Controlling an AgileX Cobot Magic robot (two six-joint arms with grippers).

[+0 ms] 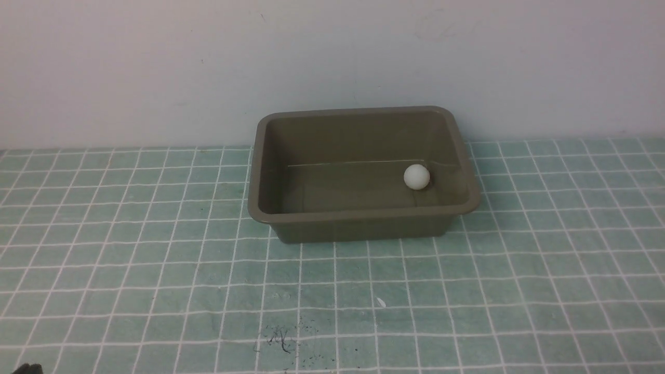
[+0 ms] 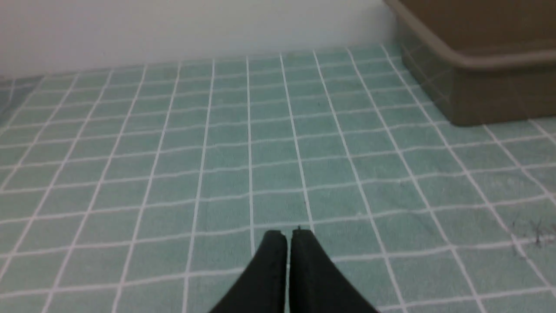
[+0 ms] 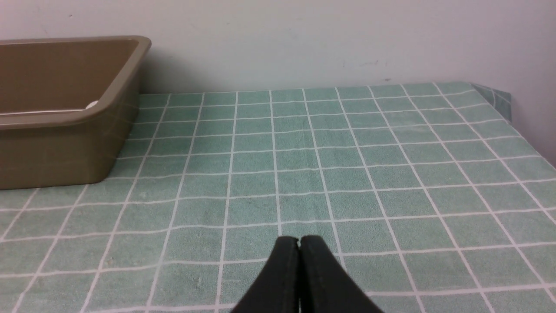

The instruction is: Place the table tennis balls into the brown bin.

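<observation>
A white table tennis ball (image 1: pixel 416 176) lies inside the brown bin (image 1: pixel 291 218), on its floor near the right wall. The bin stands against the back wall, and its corner also shows in the left wrist view (image 2: pixel 478 61) and in the right wrist view (image 3: pixel 65 117), where a sliver of the ball (image 3: pixel 92 104) peeks over the rim. My left gripper (image 2: pixel 288 233) is shut and empty, well above the cloth, well short of the bin. My right gripper (image 3: pixel 299 239) is shut too, with nothing in it, to the right of the bin. Only a dark bit of my left gripper appears in the front view, in the bottom left corner.
A green cloth with a white grid (image 1: pixel 156 270) covers the table. A plain white wall (image 1: pixel 156 62) rises right behind the bin. The cloth's far right corner (image 3: pixel 495 98) drops off by the side wall. Dark scribble marks (image 1: pixel 280 340) sit near the front.
</observation>
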